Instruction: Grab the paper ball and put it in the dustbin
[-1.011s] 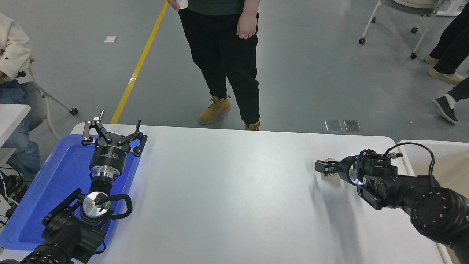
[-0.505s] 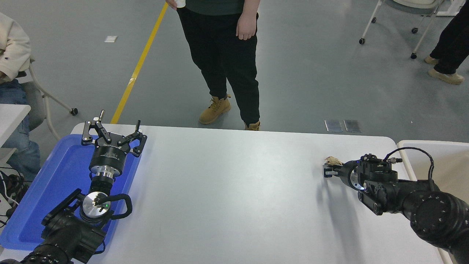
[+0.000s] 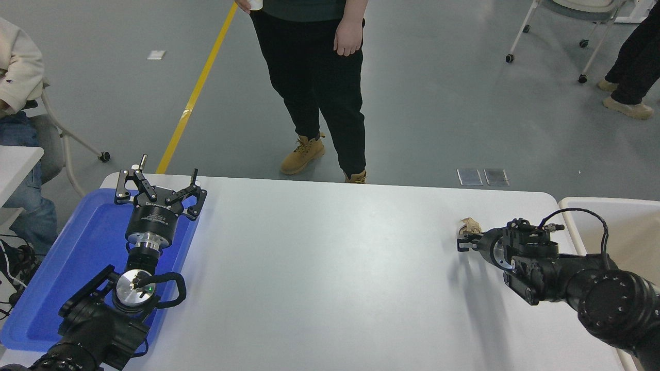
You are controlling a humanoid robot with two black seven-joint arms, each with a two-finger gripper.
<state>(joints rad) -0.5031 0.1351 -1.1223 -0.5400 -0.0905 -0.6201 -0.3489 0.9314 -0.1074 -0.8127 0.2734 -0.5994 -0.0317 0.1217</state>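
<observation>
Reaching in from the lower right of the frame, the right arm stretches toward the upper left, and the right gripper [image 3: 462,238] pinches the paper ball [image 3: 469,225] between its fingers [image 3: 460,243]. That tan wad sits at the far tip of the fingers, in the right part of the picture, on the white desk [image 3: 319,273] and a little left of the dustbin [image 3: 567,208]. It is crumpled and lumpy, with no long axis that can be made out, so which way it points cannot be told. A faint shadow lies on the desk below the gripper.

Compared with a second ago, the gripper has come down a little and closed its fingers on the ball, which is still at their far tip, down at the desk.

At the lower left the left arm is parked over the blue tray [image 3: 77,257], and the left gripper [image 3: 160,188] has its fingers spread wide; it has not moved.

Farther off, at the top of the frame, a person [image 3: 314,87] in dark trousers and tan boots stands on the grey floor beyond the desk's far edge. A yellow line [image 3: 198,87] runs across the floor to their left.
</observation>
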